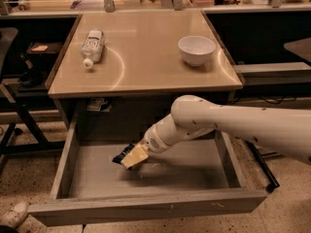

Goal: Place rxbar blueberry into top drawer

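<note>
Camera view is showing my gripper (132,158) inside the open top drawer (146,207), fingers (137,155) releasing the dark navy rxbar blueberry (121,155) over its left floor, hiding most of the wrapper.

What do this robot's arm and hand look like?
The arm is smooth, glossy white, thick and tube-like with a rounded elbow, tapering to a narrower white wrist with a small round dotted patch. No loose cables show. The hand, down in the top drawer, has flat, pale yellow fingers opening around the dark rxbar blueberry.
</note>
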Motion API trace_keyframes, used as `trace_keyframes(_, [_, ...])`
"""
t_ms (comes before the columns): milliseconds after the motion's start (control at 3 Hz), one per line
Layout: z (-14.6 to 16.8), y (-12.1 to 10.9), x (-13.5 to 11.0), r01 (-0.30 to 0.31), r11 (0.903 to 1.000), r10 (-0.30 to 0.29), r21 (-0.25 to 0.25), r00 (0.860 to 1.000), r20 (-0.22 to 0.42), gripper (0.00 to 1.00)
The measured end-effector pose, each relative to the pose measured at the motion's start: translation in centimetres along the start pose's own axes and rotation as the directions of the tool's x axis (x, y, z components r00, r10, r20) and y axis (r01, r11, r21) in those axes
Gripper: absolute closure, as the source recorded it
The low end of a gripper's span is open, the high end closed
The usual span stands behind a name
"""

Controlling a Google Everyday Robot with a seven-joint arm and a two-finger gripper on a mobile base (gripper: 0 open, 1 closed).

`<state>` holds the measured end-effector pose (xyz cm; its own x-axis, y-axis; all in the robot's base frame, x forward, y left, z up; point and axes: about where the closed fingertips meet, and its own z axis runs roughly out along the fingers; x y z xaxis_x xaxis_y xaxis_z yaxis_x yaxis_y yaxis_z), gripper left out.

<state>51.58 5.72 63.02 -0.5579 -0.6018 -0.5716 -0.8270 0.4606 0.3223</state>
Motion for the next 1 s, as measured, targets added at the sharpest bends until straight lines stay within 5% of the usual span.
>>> trace_keyframes(1000, [0.00,0.00,0.00,0.000,1.0000,0.000,0.000,1.000,0.000,0.14])
